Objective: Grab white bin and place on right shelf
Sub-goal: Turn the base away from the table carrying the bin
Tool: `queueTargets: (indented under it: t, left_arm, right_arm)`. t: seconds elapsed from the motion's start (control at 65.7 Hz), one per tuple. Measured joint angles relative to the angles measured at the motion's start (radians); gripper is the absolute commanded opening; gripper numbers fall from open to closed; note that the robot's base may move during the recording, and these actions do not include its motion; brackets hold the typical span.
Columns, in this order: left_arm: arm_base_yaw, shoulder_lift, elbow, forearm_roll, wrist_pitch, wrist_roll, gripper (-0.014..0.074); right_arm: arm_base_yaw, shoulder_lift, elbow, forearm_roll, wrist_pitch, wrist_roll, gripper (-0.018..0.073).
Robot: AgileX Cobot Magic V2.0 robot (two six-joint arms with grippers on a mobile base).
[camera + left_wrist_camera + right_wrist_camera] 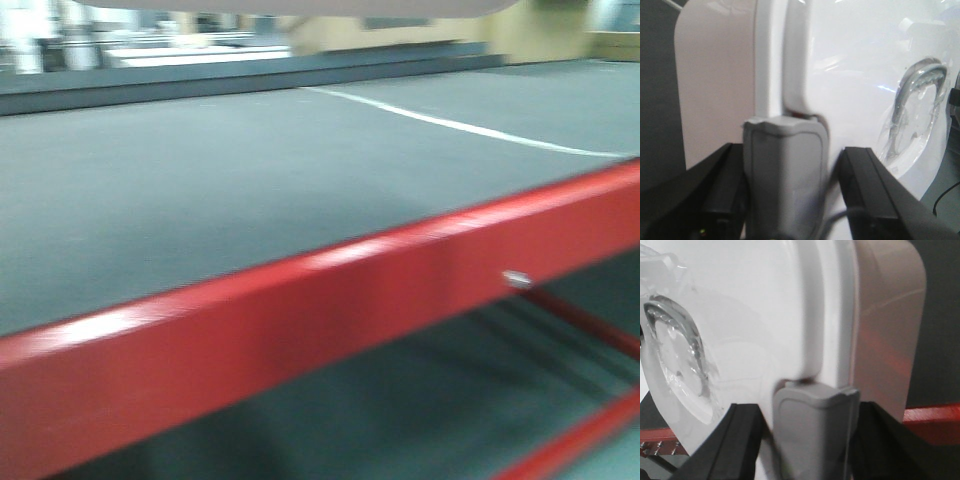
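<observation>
Up close between the two hands sits the white bin (pixel 715 90), so the grab part of the job looks done; the left hand (pixel 790 122) is squeezed onto the bin's edge, with one black finger on each side of the grey latch on the rim; the right hand (pixel 815 390) grips the other edge the same way, closed tight on the rim; past the bin runs the red rail (pixel 300 310) of a grey tabletop (pixel 200 180), and the bin seems to be held up off it; the right shelf is not in any view, so carrying the bin there and setting it down is what is left.
</observation>
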Motion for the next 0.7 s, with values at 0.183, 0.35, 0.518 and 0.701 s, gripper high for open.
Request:
queueTargets:
  t: [0.183,0.35,0.518,0.701]
  left_arm:
    - [0.0,0.0,0.0,0.0,0.0,-0.002,0.0241]
    - [0.0,0.0,0.0,0.0,0.0,-0.002,0.0241]
    - [0.0,0.0,0.0,0.0,0.0,-0.002,0.0241]
    - [0.0,0.0,0.0,0.0,0.0,-0.002,0.0241]
  right_arm:
    - [0.0,0.0,0.0,0.0,0.0,0.002,0.0414]
    - [0.0,0.0,0.0,0.0,0.0,0.002,0.0414]
    - [0.0,0.0,0.0,0.0,0.0,0.002,0.0414]
    - [0.0,0.0,0.0,0.0,0.0,0.002,0.0414]
